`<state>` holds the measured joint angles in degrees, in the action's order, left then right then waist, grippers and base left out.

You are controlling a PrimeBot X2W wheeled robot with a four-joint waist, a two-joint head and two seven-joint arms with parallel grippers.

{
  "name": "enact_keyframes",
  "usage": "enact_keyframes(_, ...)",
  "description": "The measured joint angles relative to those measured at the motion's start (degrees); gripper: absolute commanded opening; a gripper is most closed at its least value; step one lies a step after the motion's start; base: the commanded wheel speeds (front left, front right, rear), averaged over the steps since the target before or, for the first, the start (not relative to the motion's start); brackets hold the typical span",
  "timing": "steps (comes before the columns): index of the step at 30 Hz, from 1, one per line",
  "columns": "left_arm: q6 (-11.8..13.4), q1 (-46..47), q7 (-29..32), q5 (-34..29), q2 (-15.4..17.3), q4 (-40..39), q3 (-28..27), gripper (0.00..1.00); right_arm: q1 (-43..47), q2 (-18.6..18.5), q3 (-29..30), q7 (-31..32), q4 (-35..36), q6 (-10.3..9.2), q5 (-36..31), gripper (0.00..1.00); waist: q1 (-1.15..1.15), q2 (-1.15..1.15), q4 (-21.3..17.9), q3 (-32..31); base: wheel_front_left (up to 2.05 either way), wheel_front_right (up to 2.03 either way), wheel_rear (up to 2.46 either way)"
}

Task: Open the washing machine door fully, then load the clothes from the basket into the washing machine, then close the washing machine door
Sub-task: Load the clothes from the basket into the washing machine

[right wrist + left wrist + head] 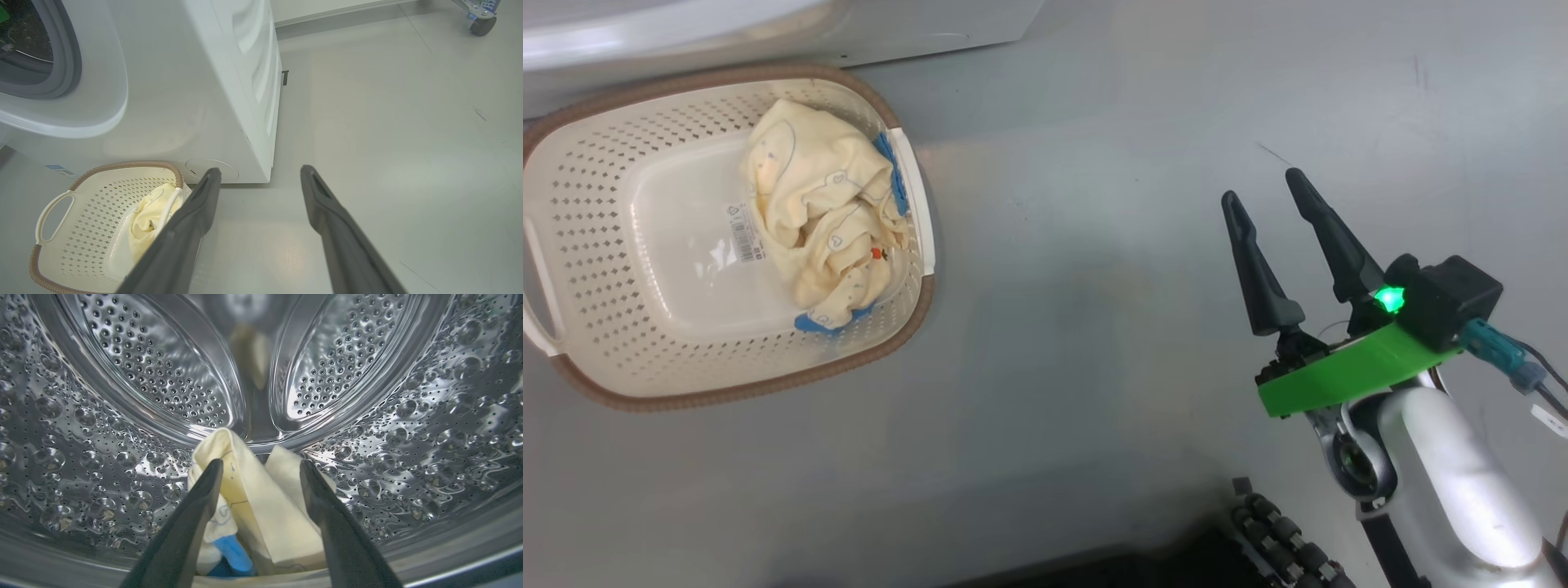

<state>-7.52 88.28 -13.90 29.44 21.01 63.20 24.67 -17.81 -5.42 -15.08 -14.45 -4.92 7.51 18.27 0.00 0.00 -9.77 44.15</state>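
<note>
The cream basket (645,327) sits on the floor at the left, just in front of the washing machine (768,33). A crumpled heap of cream-yellow clothes (817,212) with blue trim lies against its right side. My right gripper (1261,184) hovers open over bare floor well to the right of the basket. In the right wrist view it (260,169) points past the basket (94,204) toward the washing machine (196,81). My left gripper (260,463) is open inside the steel drum (163,375), with a cream garment (261,506) lying loose between its fingers on the drum bottom. The washing machine door is out of view.
Grey floor (1094,245) stretches between the basket and my right arm. My own wheeled base (1282,531) shows at the bottom edge. A cart's caster (482,24) stands far off on the floor beyond the machine's side.
</note>
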Motion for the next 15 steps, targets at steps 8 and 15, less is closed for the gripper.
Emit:
enact_keyframes(8,0.4,-4.9,-0.5,0.5,-2.1,0.7,-0.2,1.00,0.0,-0.1,1.8,0.0,-0.3,0.00,0.4,1.00,0.00,0.00,1.4,-3.6,0.00,0.00,0.00)
enact_keyframes(15,2.1,-12.0,-0.7,0.5,-2.5,-3.1,-2.3,1.00,0.1,-0.8,2.0,0.0,-0.7,0.00,0.4,1.00,0.00,0.00,2.8,-7.7,0.00,0.00,0.00)
